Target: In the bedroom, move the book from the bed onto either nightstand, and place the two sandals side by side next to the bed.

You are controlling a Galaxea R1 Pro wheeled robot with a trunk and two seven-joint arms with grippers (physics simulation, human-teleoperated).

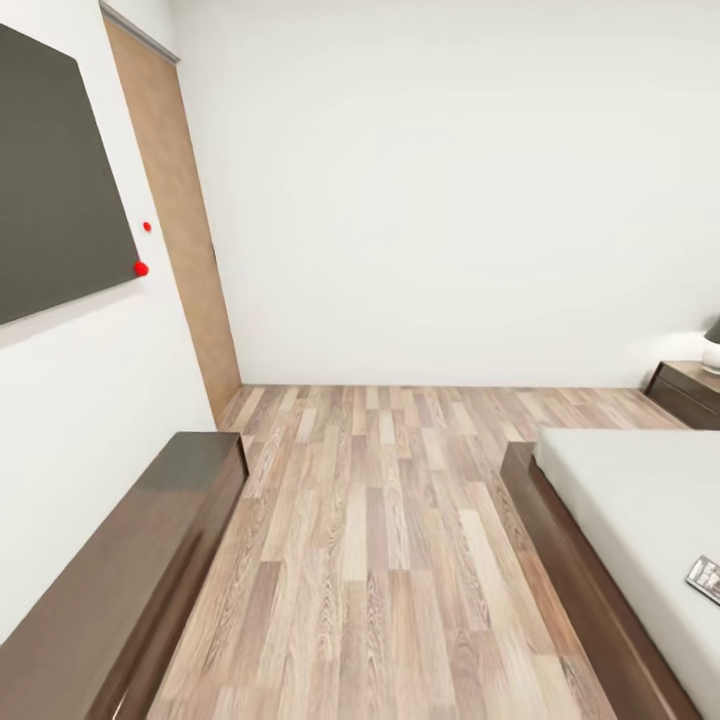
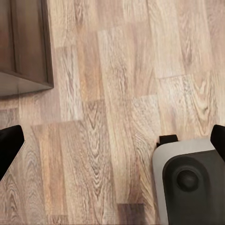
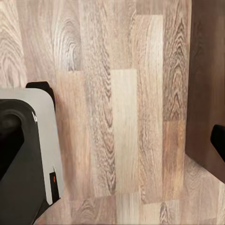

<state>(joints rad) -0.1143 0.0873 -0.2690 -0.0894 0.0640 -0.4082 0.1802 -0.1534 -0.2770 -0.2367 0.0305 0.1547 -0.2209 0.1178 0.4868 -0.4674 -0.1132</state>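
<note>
Roll closer to the bed (image 1: 640,490) for what looks like the book (image 1: 705,578) at its edge; both grippers hang spread, holding nothing

Matt wood-plank floor (image 1: 380,560), glossy dark wooden cabinet (image 1: 130,570), matt bed (image 1: 640,500).

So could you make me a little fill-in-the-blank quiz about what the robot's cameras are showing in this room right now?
1. The floor is made of ____ planks.
2. The bed stands on the ____ side of the head view.
3. Two small ____ dots sit beside the dark panel on the wall.
4. A lamp stands on the ____ in the far corner beyond the bed.

Missing words: wood; right; red; nightstand
</note>
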